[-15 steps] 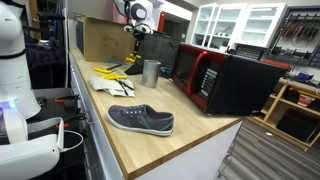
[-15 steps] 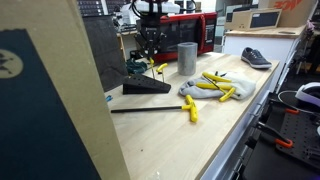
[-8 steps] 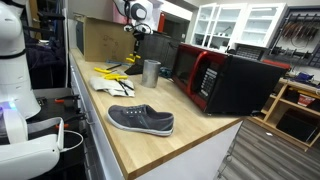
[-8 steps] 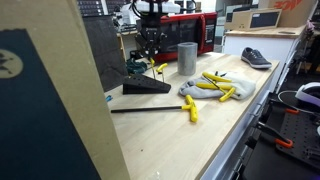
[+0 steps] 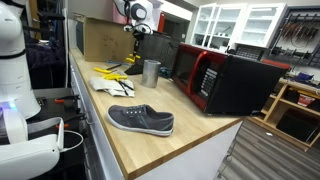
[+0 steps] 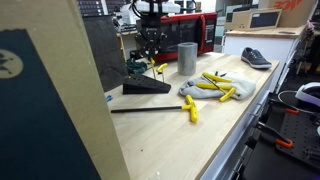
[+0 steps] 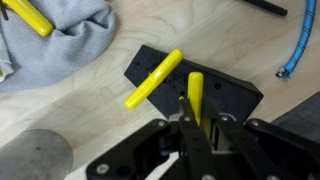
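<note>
1. Jaws: my gripper (image 7: 198, 128) is closed narrow on the yellow handle of a T-handle hex key, pinching the end nearest me. The rest of the handle stands free beyond my fingertips.
2. Long axis: in the wrist view the handle runs from 6 o'clock to 12 o'clock, in line with my fingers. In an exterior view the key hangs roughly upright under the gripper (image 6: 150, 45).
3. Key relation: the black block (image 7: 230, 95) lies at 12 o'clock from my jaws, straight past the handle's free tip. The tip overlaps the block's top face. I cannot tell whether it touches the block or sits in a hole.
4. Block contents: a second yellow-handled hex key (image 7: 155, 78) stands tilted in the block, leaning toward 8 o'clock, just beside my hex key but apart from it. The few small holes I can see hold nothing.
5. Container: a metal cup (image 6: 187, 58) stands upright near the block, at 8 o'clock in the wrist view. Its inside is blurred there, so its contents are unknown.
6. Surroundings: a grey cloth (image 7: 70, 40) lies at 10 o'clock with a loose yellow-handled hex key (image 7: 25, 15) on it, and a blue cable (image 7: 295, 55) lies at 2 o'clock. A shoe (image 5: 141, 120) and a microwave (image 5: 235, 85) sit well apart along the bench (image 5: 190, 135).
</note>
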Robot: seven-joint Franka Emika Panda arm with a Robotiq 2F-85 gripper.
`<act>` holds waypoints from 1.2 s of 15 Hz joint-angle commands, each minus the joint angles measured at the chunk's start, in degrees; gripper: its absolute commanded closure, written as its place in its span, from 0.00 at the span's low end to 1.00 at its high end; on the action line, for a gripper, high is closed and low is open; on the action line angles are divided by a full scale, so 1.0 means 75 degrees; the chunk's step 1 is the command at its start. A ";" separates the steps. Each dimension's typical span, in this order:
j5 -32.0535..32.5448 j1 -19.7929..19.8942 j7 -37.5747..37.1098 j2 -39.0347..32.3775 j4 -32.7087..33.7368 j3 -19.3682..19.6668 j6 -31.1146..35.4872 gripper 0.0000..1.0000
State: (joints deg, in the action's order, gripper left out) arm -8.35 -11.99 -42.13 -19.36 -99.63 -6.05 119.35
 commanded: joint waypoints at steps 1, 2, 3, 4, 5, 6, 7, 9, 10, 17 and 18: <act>0.0077 -0.0075 -0.0157 -0.0035 0.0091 0.0070 -0.0198 0.96; 0.0082 -0.0070 -0.0153 -0.0031 0.0075 0.0074 -0.0211 0.96; 0.0088 -0.0070 -0.0153 -0.0027 0.0060 0.0076 -0.0207 0.96; 0.0096 -0.0070 -0.0157 -0.0024 0.0045 0.0081 -0.0202 0.96; 0.0093 -0.0066 -0.0155 -0.0020 0.0039 0.0082 -0.0214 0.96; 0.0093 -0.0064 -0.0154 -0.0010 0.0027 0.0084 -0.0214 0.96; 0.0093 -0.0062 -0.0151 0.0000 0.0013 0.0086 -0.0211 0.96; 0.0087 -0.0060 -0.0149 -0.0023 0.0009 0.0086 -0.0258 0.96; 0.0091 -0.0062 -0.0156 -0.0009 -0.0006 0.0088 -0.0258 0.96; 0.0116 -0.0072 -0.0156 0.0008 -0.0088 0.0091 -0.0235 0.96; 0.0121 -0.0071 -0.0156 0.0022 -0.0111 0.0093 -0.0243 0.96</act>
State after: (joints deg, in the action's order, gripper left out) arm -8.23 -11.99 -42.13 -19.36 -99.70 -5.96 119.08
